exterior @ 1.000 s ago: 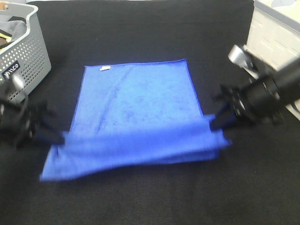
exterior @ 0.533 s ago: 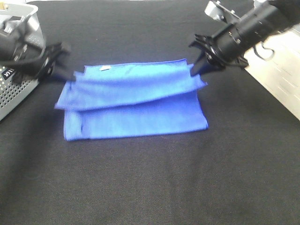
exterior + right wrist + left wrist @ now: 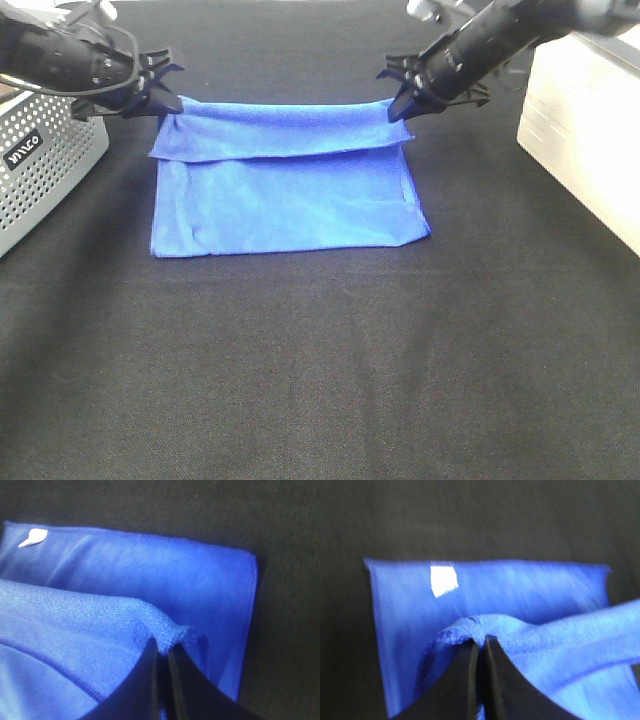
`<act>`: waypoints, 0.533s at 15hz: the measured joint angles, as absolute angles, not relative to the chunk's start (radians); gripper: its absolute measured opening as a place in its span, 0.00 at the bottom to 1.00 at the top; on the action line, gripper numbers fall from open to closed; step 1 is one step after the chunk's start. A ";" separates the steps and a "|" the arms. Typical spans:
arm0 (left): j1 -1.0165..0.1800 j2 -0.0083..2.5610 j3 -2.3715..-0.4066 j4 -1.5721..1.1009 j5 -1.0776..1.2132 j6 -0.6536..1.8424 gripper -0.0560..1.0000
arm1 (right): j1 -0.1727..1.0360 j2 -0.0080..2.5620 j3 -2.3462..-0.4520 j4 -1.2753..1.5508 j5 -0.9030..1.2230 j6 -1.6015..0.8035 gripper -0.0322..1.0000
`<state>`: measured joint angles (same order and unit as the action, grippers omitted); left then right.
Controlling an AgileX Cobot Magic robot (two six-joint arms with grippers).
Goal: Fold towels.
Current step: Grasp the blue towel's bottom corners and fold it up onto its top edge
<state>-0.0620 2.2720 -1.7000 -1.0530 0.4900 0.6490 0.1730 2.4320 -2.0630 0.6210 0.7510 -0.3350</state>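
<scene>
The royal-blue towel [image 3: 285, 195] lies on the black table, doubled over, with its upper layer held stretched above the far edge. My left gripper [image 3: 166, 102] is shut on the towel's far-left corner [image 3: 470, 630]. My right gripper [image 3: 398, 104] is shut on the far-right corner [image 3: 172, 632]. Both held corners hang a little above the lower layer. The small white tag [image 3: 443, 580] shows on the lower layer in the left wrist view and in the right wrist view [image 3: 32, 537].
A perforated grey basket [image 3: 40, 160] stands at the left edge, close behind my left arm. A white box [image 3: 585, 130] stands at the right edge beside my right arm. The black cloth table [image 3: 320, 380] spreads in front of the towel.
Both grippers carried the towel's front edge up and over toward the far edge. The towel went from spread open to doubled, and the held edge now sits over the far hem.
</scene>
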 joint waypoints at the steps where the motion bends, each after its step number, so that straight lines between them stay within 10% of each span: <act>1: -0.062 2.321 -1.759 -1.053 0.479 0.649 0.06 | 0.173 2.477 -2.110 0.615 0.743 -0.335 0.03; 4: -0.068 2.437 -1.877 -1.052 0.472 0.649 0.12 | 0.173 2.567 -2.180 0.605 0.685 -0.335 0.11; 8: -0.070 2.449 -1.885 -1.051 0.498 0.676 0.67 | 0.173 2.569 -2.203 0.604 0.699 -0.335 0.67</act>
